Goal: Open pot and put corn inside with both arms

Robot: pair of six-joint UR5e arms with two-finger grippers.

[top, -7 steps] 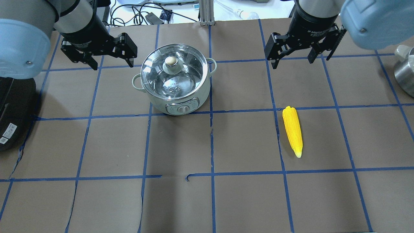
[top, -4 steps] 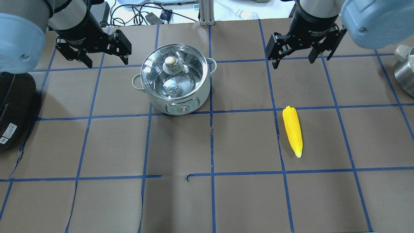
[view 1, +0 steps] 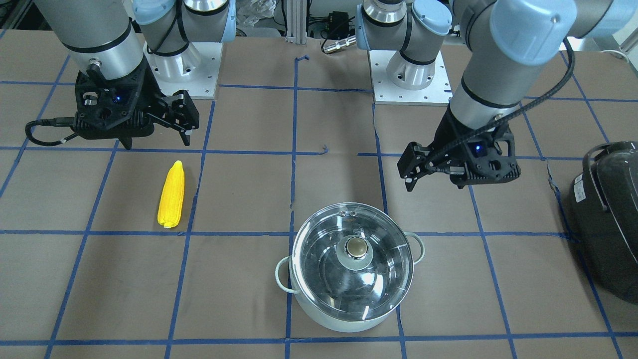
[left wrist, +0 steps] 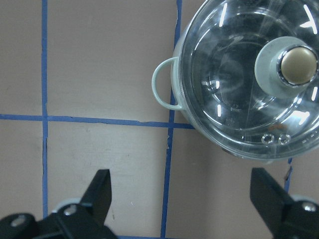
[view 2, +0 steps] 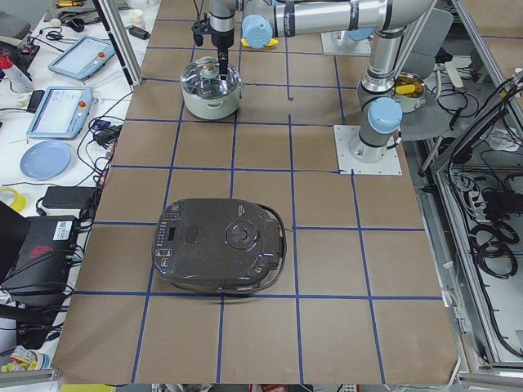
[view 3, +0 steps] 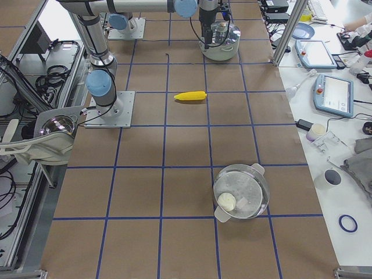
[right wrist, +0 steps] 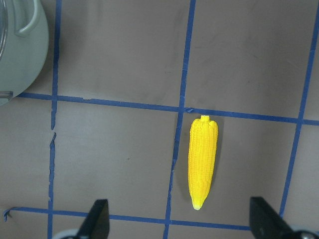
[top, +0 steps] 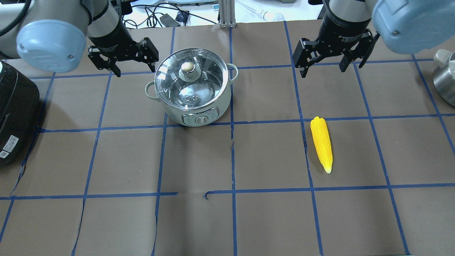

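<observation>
**Q:** As the table runs away from the robot, what lies nearest?

**A:** A bright yellow corn [top: 321, 144] lies flat on the brown table [top: 227, 220], on the robot's right side. Its pointed tip faces the robot. Nothing touches it.

**Q:** And farther out?

**A:** The pot [top: 193, 106] stands upright on the left half, well apart from the corn. Its clear glass lid [top: 174, 83] is closed, with the round knob [top: 187, 67] at the centre. A pale loop handle sticks out on each side.

**Q:** Where are the grippers?

**A:** Both hang in the air over the far squares. The left gripper [top: 134, 69] is just beside the pot's left rim, not over the knob, with its jaws spread wide and empty. The right gripper [top: 322, 69] is beyond the corn and apart from it, jaws likewise spread and holding nothing.

**Q:** Anything else?

**A:** A large dark appliance [top: 17, 117] sits at the table's left edge.
</observation>
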